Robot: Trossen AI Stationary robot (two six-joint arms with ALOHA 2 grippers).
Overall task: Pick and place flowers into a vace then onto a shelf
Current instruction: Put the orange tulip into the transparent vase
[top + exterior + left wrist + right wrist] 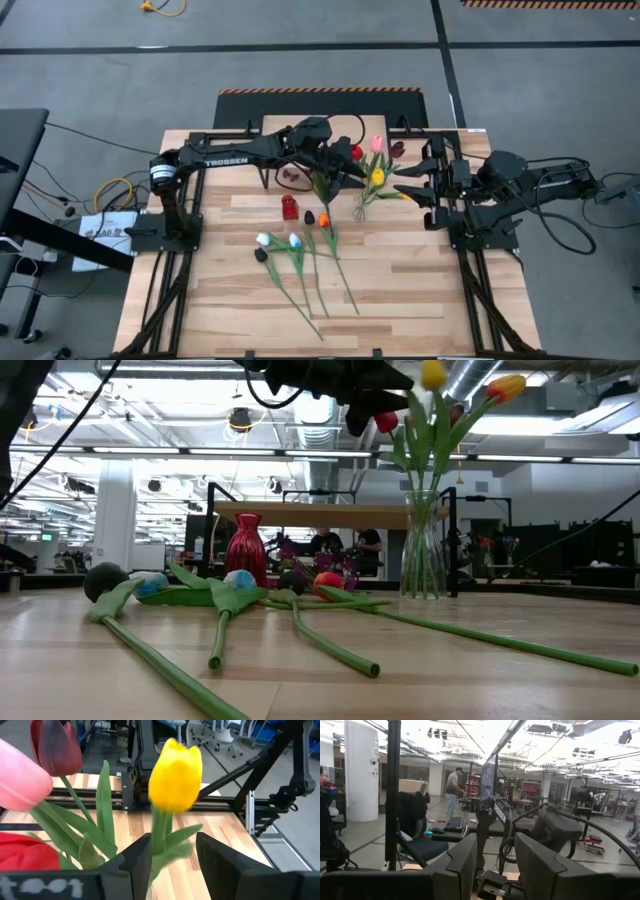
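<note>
I have the left gripper (172, 857) up over the clear glass vase (424, 550), fingers parted, with the green stem of the yellow tulip (175, 775) standing in the gap between them; I read that as letting go, though from my seat I can't be sure whether a pad touches the stem. Just beside that gripper, in the vase, stand a pink tulip (22, 782), a maroon one (55, 745) and a red one (27, 857).

By my count about half the job is done. Well below and away from the left gripper, several flowers (300, 260) lie flat on the table (420, 290): black, white, blue-tinted and orange heads. A purple sprig (293, 176) lies near the shelf (320, 512), and a small red vase (246, 550) stands unused. The shelf holds nothing I can see, so the vase transfer is left.

The right gripper (495, 865) waits off to the side, fingers apart and empty.

Only "TROSSEN" (226, 161) on the left arm is readable.
</note>
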